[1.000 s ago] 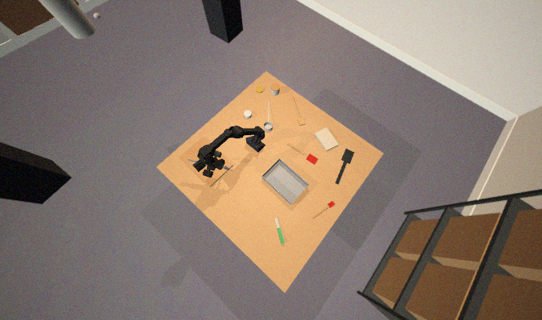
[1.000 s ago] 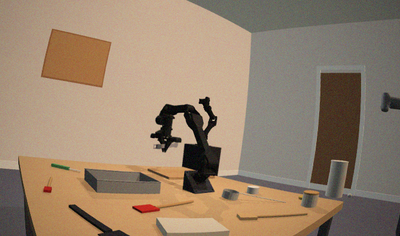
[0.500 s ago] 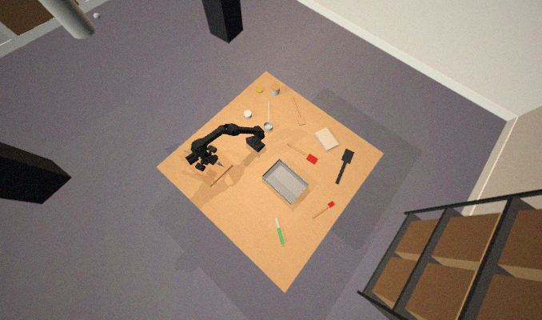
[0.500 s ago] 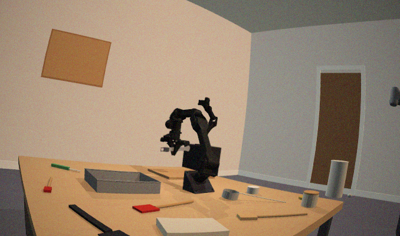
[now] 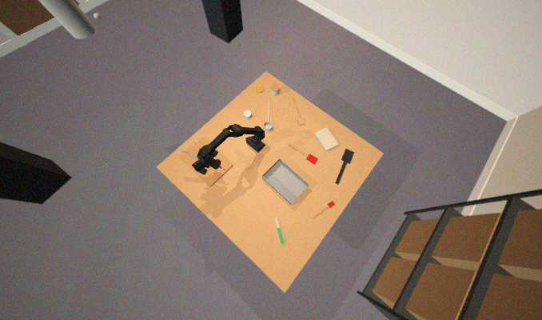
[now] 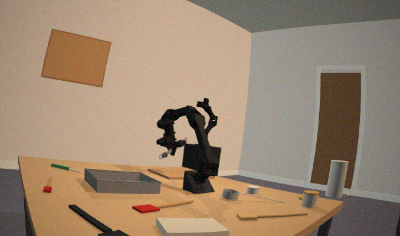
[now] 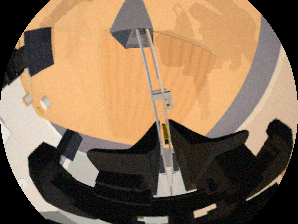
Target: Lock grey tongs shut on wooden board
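The gripper is shut on the grey tongs and holds them in the air. Their two arms lie close together, almost parallel, in the wrist view. One end of the tongs points down to the left and the other up to the right in the exterior view; I cannot tell there which end has the tips. Whether the lock has caught does not show. The wooden board lies below the tongs. The roasting tin holds nothing.
A green-handled tool, red-headed tools, a black spatula, a pale block, a small pan, a white pot and a lidded jar are on the table.
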Tool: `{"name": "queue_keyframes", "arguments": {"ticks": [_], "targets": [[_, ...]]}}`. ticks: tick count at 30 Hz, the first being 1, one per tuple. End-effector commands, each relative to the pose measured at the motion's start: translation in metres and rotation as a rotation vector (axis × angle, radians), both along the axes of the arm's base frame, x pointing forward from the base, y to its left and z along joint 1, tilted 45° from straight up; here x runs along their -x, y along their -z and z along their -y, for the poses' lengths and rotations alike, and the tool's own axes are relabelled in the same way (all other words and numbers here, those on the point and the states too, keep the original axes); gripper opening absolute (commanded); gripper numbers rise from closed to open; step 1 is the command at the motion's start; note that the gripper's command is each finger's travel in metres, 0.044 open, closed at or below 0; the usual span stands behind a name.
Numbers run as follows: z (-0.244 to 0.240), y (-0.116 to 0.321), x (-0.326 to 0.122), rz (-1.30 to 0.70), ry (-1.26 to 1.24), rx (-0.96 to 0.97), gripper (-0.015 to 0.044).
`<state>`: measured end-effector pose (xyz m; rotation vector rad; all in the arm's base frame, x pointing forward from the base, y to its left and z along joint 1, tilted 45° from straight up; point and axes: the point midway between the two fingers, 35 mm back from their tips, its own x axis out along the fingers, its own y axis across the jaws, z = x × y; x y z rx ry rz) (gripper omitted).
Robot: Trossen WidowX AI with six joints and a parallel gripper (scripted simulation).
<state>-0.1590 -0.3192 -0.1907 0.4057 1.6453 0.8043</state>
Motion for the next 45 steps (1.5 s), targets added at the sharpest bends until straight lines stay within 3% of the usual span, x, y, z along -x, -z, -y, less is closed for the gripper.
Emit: {"name": "queue_keyframes", "arguments": {"ticks": [1, 31, 45], "targets": [[0.002, -0.002, 0.000, -0.068, -0.062, 0.010, -0.0150], [0.014, -0.033, -0.028, -0.623, -0.574, 0.169, -0.0150], [0.014, -0.035, -0.029, -0.635, -0.584, 0.175, -0.0150]]}}
